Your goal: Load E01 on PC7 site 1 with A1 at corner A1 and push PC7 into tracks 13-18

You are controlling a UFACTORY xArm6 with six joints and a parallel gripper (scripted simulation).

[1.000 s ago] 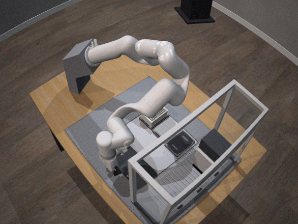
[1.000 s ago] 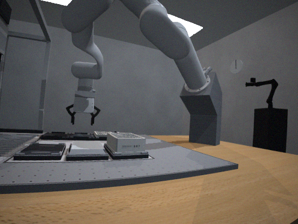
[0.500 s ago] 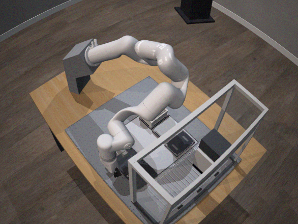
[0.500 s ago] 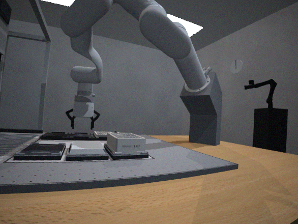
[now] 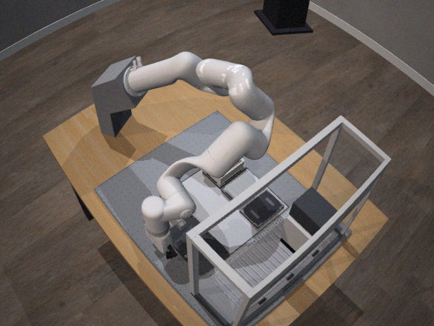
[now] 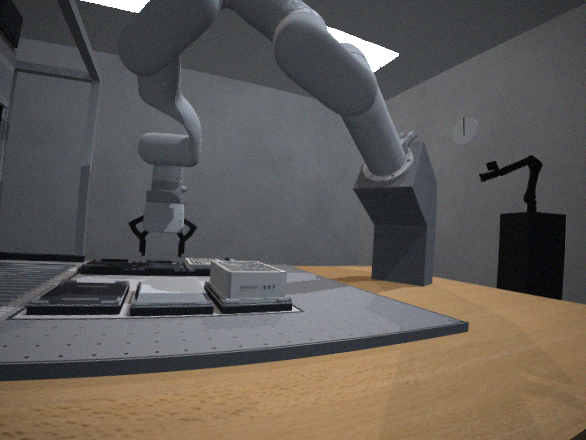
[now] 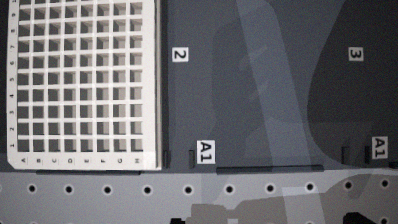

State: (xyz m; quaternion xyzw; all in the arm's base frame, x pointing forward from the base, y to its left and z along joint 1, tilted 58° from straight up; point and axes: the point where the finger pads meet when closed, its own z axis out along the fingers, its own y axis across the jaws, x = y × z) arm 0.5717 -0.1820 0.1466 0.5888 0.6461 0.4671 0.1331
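Note:
The white 96-well plate E01 [image 7: 80, 80] [image 6: 197, 261] lies flat on the dark carrier PC7 [image 7: 260, 100] [image 6: 125, 268], on the site left of the label 2. Its letter and number labels meet at its lower-left corner in the wrist view. Sites 2 and 3 are bare, each with an A1 mark at its lower-left corner. My gripper [image 6: 161, 252] [image 5: 171, 253] is open and empty. It hangs low over the grey deck, just off the carrier's long edge, beside the plate. The deep-well block E07 [image 6: 247, 280] [image 5: 229, 174] and the pale plate E10 [image 6: 167, 289] [image 5: 241, 185] sit in their nests.
The third nest [image 6: 77, 295] [image 5: 263, 208] is dark and holds no plate. The instrument's white frame [image 5: 274, 174] stands over the loading rails [image 5: 259, 255] [image 6: 25, 280]. A dark box [image 5: 312, 209] sits inside it. The perforated grey deck [image 7: 125, 200] lies around the carrier.

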